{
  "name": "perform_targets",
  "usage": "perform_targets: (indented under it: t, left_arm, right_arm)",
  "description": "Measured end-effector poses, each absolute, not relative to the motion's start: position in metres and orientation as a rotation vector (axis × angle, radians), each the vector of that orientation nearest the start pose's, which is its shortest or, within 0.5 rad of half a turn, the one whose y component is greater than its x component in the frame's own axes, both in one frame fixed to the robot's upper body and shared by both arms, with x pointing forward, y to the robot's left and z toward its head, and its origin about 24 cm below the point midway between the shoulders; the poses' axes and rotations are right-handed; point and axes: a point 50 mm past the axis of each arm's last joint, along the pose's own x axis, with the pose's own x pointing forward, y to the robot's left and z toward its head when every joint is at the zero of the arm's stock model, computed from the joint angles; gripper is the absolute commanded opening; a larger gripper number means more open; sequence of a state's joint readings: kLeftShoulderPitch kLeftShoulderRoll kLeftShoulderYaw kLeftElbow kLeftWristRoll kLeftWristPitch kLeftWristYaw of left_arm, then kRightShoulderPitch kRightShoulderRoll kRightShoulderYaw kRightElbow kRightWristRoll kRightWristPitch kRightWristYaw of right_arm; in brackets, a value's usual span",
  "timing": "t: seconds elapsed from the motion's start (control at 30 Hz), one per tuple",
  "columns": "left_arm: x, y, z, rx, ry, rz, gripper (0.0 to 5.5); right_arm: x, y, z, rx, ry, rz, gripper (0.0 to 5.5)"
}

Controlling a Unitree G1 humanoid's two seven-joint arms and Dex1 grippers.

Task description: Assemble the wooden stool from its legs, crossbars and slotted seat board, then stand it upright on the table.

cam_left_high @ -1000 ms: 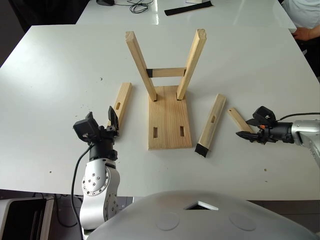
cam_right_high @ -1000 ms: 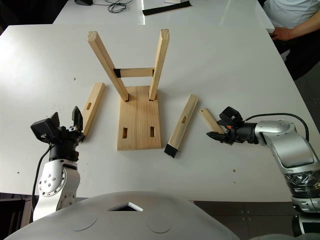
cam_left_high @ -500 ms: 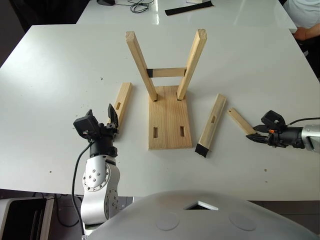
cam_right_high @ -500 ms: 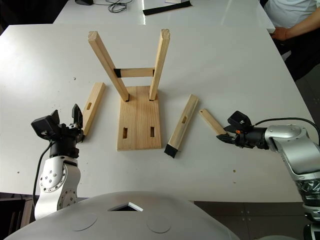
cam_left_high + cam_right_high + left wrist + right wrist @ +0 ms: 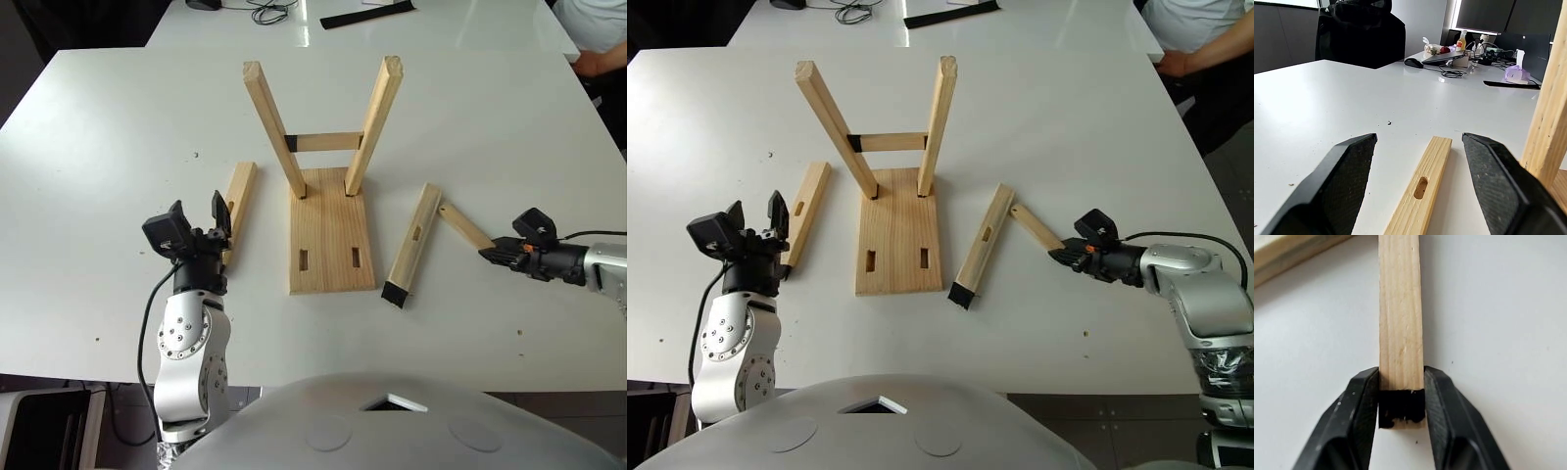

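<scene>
Nearest to the robot, the left gripper (image 5: 201, 215) hovers well above the table (image 5: 118, 127). Its fingers are spread wide above and to the left of a loose leg (image 5: 238, 201) and touch nothing.

On the right side, the right gripper (image 5: 1400, 377) is closed tightly on the black-tipped end of a loose crossbar (image 5: 1036, 227). The other end of the crossbar comes just beside a second loose leg (image 5: 413, 243). I cannot tell whether the bar rests on the table or is a little lifted.

Between the two loose legs lies the seat board (image 5: 331, 235). Its two near slots are empty, so I judge the stool is about half built.

Farther back, two legs (image 5: 274, 127) stand in the far slots and lean apart. A fixed crossbar (image 5: 328, 142) joins them.
</scene>
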State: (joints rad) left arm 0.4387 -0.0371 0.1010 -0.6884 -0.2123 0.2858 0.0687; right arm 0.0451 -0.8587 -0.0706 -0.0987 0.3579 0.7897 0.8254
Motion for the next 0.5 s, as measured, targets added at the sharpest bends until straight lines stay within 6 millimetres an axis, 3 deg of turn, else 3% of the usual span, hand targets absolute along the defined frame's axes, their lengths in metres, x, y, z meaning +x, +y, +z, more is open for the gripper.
perform_targets:
  t: [0.1,0.2,0.27,0.37,0.5]
  left_arm:
    - [0.159,0.196,0.090,-0.314,-0.046,0.257,3.25]
    - [0.155,0.214,0.097,-0.456,-0.122,0.307,3.25]
    - [0.162,0.236,0.113,-0.514,-0.235,0.336,3.25]
    - [0.192,0.261,0.158,-0.463,-0.400,0.270,3.25]
    - [0.235,0.257,0.208,-0.364,-0.465,0.108,3.25]
  right_arm:
    - [0.252,-0.293,0.077,-0.034,0.703,0.461,1.31]
    - [0.296,-0.303,0.120,0.104,0.469,0.352,1.31]
    - [0.319,-0.303,0.156,0.263,0.248,0.305,1.31]
    - [0.339,-0.278,0.202,0.484,-0.060,0.368,1.31]
    - [0.343,-0.228,0.217,0.581,-0.208,0.517,1.31]
